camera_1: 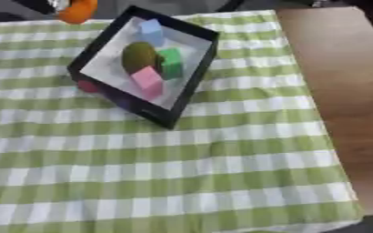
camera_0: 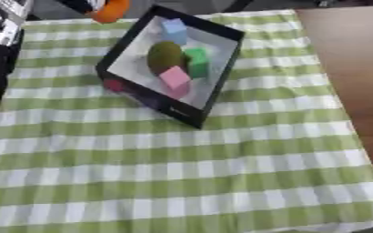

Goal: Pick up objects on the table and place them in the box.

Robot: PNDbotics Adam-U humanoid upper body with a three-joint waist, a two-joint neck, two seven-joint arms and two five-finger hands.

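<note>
Bench (camera_0: pixel 357 82) is brown wood, mostly covered by a green-and-white checked cloth (camera_0: pixel 182 173); bare wood shows along the right side. Black box (camera_0: pixel 221 73) with a pale floor sits on the cloth, upper centre, rotated askew. Inside the box: olive-green rounded object (camera_0: pixel 164 57) in the middle, green block (camera_0: pixel 196 61) touching its right side, pink block (camera_0: pixel 174 77) just in front of both, light blue block (camera_0: pixel 174 31) at the far end. Small red patch shows on the outside of the box's near wall, by the left corner. Orange object (camera_1: pixel 78 11) is held in the left hand, above the table. The left hand shows only in part, at the top of the views; the right hand's state can't be told.
</note>
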